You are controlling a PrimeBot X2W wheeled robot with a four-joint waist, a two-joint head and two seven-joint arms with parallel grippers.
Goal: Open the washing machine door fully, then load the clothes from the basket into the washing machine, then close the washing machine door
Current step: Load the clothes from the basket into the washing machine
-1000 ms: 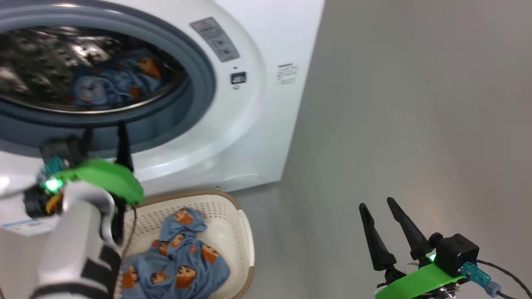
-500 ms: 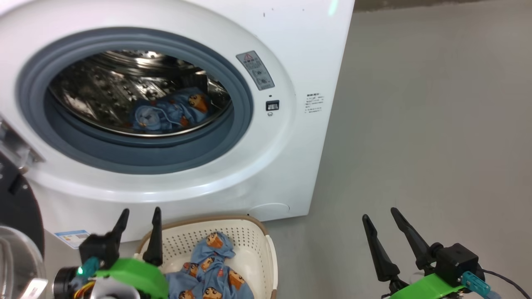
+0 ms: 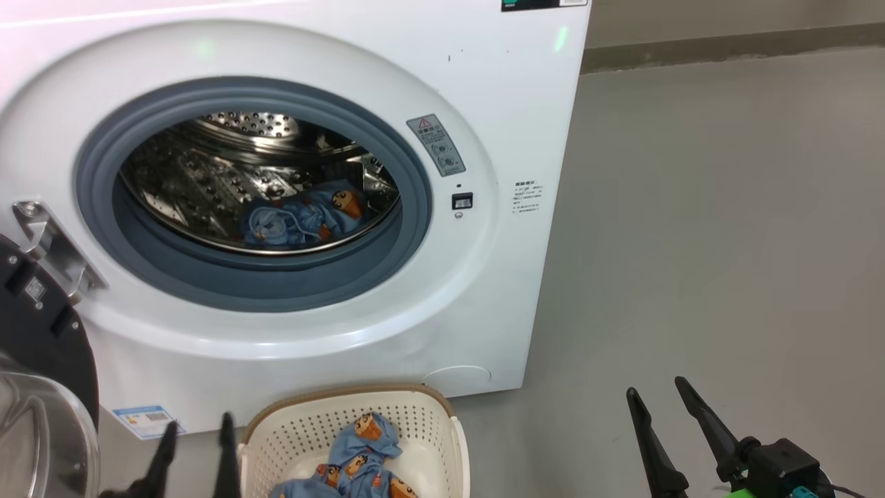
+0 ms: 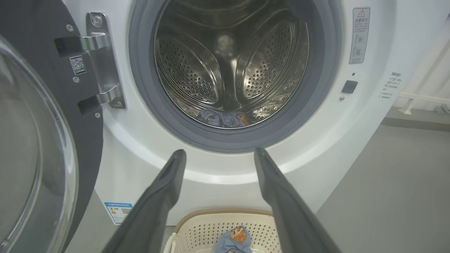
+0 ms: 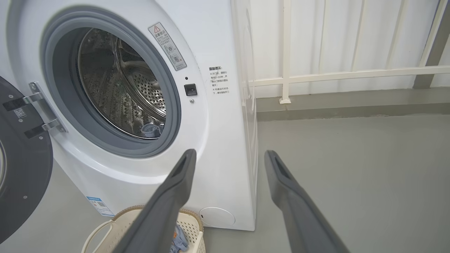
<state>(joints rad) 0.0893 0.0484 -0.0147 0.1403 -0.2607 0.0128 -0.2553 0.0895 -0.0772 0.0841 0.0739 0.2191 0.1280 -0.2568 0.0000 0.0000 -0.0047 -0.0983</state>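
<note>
The washing machine door (image 3: 48,346) (swung wide) flanks the basket (image 3: 297,432) — railing (image 5: 337,74) beyond.

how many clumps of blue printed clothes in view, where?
2: one light blue cartoon-print bundle in the steel drum, one in the cream perforated basket. Bundles may hide more garments.

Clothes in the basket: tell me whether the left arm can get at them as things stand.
Probably yes. The left tool is open beside the basket, the clothes lie uncovered in it, and nothing stands between.
</note>
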